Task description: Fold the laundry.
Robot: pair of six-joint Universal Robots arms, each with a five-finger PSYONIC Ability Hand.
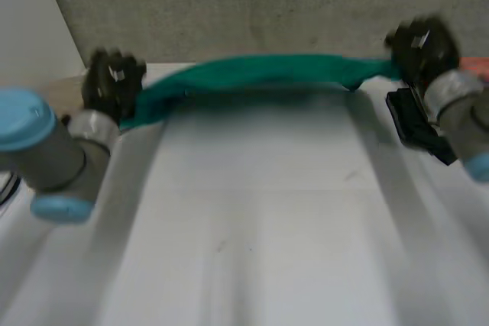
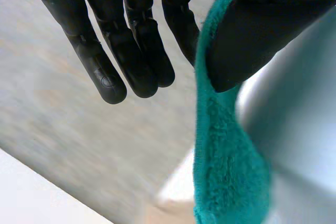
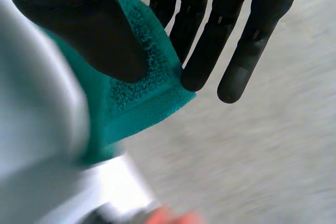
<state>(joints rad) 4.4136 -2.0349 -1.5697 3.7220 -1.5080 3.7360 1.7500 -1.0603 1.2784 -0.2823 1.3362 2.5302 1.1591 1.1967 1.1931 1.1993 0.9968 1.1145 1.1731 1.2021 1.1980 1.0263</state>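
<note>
While stretched as a band along the far edge of the white counter (image 1: pixel 252 211), looks soft, light and limp: green terry towel (image 1: pixel 260 74), likely to droop wherever unsupported, not slippery. Pinched at the end toward the counter's left side between thumb and straight fingers of left hand (image 1: pixel 113 82); pinched likewise toward the counter's right side by right hand (image 1: pixel 422 47). Best gripped at corners.

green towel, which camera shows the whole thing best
The head view: there the green towel stretches full length from the left robot hand to the right robot hand. The left wrist view shows one end pinched between thumb and fingers; the right wrist view shows a hemmed corner pinched the same way.
</note>
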